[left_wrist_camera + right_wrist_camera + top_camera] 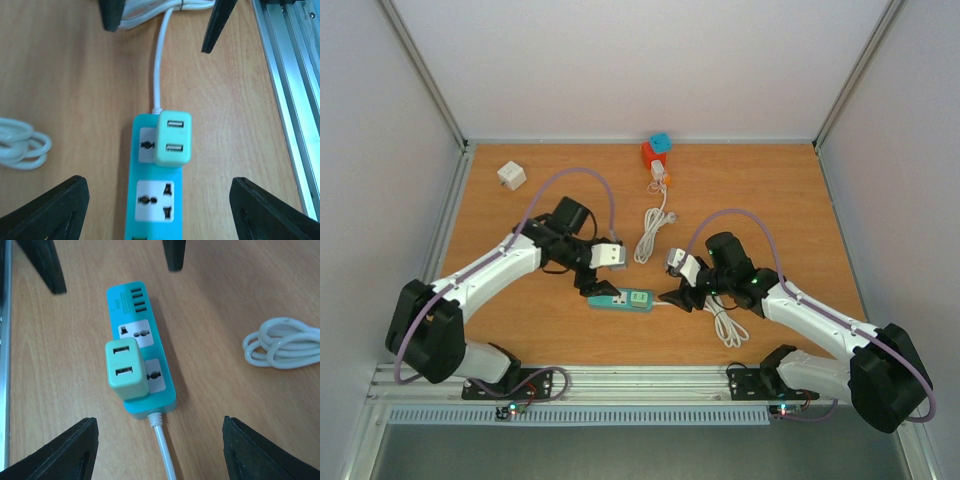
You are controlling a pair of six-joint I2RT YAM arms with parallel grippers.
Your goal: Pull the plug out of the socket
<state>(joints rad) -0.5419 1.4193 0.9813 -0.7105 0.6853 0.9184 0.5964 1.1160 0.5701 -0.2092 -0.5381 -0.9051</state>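
The teal power strip [618, 298] lies flat on the table [790, 210] in the lower middle of the top view. The pale green plug [126, 369], a two-port USB charger, is seated in the socket nearest the strip's cord end. The left gripper [600, 284] hangs over the strip's left end and the right gripper [678, 296] over its right end. Both have their fingers spread wide and touch nothing.

The layout suggests a split of labour. One arm is placed to pin the strip down, the other to close on the plug and lift it straight out. Unpinned, a light strip would likely rise with the plug.

In the right wrist view the plug sits centre-left, above the gap between that gripper's open fingers [60, 450]. The strip's white cord [159, 65] runs to the upper edge of the left wrist view. A small printed label beside the strip's row of USB slots is too small to read, and no brand shows on the plug.
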